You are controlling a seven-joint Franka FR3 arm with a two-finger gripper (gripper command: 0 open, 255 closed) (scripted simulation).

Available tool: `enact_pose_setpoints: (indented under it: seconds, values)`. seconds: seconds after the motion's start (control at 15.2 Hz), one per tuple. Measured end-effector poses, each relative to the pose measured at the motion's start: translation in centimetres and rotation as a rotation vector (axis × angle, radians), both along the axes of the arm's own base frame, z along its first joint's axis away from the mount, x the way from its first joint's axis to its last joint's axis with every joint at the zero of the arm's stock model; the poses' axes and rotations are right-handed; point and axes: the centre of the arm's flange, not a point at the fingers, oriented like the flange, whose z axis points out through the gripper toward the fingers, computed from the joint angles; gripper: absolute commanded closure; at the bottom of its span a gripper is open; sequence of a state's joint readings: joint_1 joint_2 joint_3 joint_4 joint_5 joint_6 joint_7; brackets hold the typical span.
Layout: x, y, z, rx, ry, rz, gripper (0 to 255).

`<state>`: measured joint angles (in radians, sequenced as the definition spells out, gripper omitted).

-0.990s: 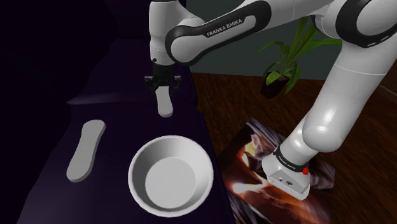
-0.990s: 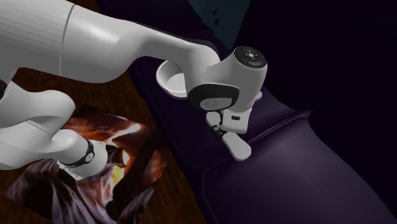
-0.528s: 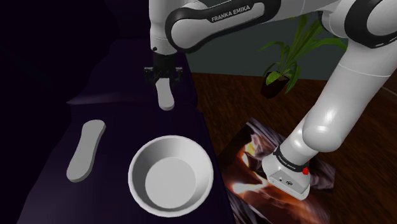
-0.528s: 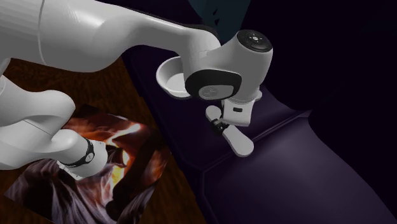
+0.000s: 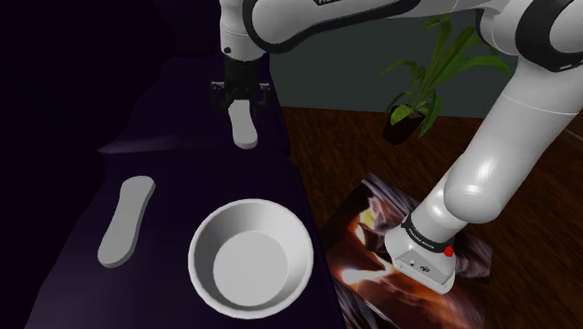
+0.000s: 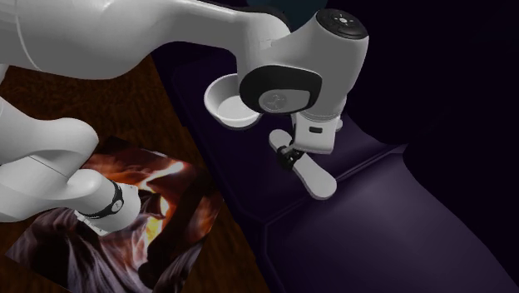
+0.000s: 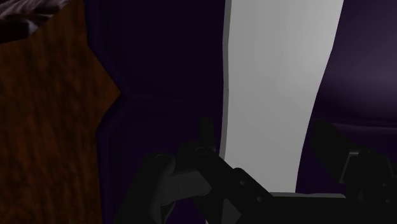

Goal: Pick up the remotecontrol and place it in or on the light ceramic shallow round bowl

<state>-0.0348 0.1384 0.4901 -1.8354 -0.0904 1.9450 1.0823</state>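
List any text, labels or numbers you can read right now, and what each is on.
None reads in full.
Arm's dark cover: white lettering cut off by the shoulder view's top edge, unreadable.
Band above the arm's base: print too small to read.
Remote, bowl: no markings.

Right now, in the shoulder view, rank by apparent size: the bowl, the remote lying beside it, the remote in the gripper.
1. bowl, largest.
2. lying remote, second.
3. held remote in the gripper, smallest-looking; it is farther from the camera, so the two remotes may match.
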Motion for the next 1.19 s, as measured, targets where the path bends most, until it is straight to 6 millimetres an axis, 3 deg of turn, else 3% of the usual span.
enact_pose_setpoints:
  seconds: [0.4,1.19]
  values:
    - [-0.4,0.5,2.7,0.000,0.000,0.000,255]
    - [-12.5,9.4,3.3,0.000,0.000,0.001,255]
